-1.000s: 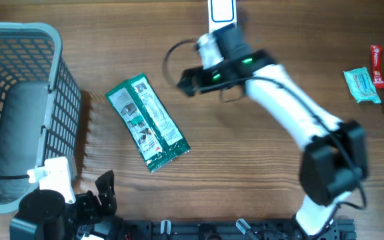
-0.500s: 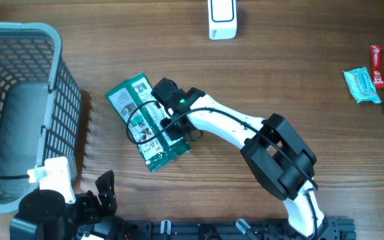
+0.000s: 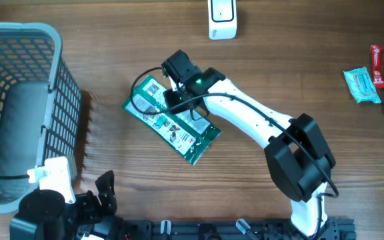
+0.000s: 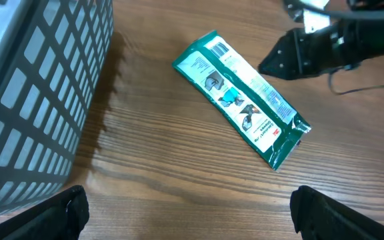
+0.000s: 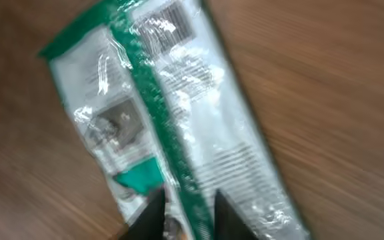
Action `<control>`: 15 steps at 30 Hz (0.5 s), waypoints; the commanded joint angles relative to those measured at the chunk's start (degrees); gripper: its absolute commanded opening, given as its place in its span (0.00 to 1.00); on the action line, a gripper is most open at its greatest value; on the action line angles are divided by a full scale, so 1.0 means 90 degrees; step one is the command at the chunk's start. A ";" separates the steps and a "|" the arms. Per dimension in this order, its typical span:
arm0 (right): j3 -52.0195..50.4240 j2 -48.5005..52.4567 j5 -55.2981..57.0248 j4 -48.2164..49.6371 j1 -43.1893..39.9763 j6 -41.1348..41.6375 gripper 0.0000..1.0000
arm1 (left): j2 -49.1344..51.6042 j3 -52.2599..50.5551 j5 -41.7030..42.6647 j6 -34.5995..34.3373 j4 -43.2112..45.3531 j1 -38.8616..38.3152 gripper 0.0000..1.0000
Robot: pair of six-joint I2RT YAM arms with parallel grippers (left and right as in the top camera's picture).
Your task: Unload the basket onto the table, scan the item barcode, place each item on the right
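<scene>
Since half a second ago the packet (image 3: 172, 127) has swung round and slid to the right, away from the basket (image 3: 53, 80), and the right gripper (image 3: 168, 100) has shifted with it toward the far side. That gripper is nearly shut above the packet's middle; the right wrist view shows its fingers drawn close with nothing pinched between them. The left gripper (image 4: 192, 203) hangs wide open at the near-left corner, holding nothing.

The packet lies flat on the wooden table (image 3: 299, 67), slanting from far left to near right, printed side up, with the barcode (image 4: 220, 48) at the far-left end. It looks like a thin, glossy film pouch: light, limp and probably slippery, so it would sag and twist if lifted by one end. A pinch on the sealed end or along the seam seems the firmest hold, provided the fingers stay off the barcode.

The wood is smooth and level, which lets the pouch drag easily. Open tabletop lies between it and the white scanner (image 3: 222, 20) at the far edge; the small items (image 3: 372, 77) at the far right stand well apart.
</scene>
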 commanded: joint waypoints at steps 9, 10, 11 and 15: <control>-0.0355 0.0736 -0.0644 -0.1460 0.0124 -0.0806 0.17 | -0.0017 -0.0005 0.0010 -0.0056 0.0012 0.0022 1.00; -0.0381 0.0736 0.0359 -0.1834 0.0124 -0.0780 0.20 | -0.0017 -0.0005 0.0010 -0.0056 0.0012 0.0022 1.00; -0.0381 0.0736 0.1280 -0.2166 0.0104 -0.0760 0.22 | -0.0017 -0.0005 0.0010 -0.0056 0.0012 0.0022 1.00; -0.0357 0.0729 0.3342 -0.2664 -0.0163 -0.0148 0.21 | -0.0017 -0.0005 0.0010 -0.0056 0.0012 0.0022 1.00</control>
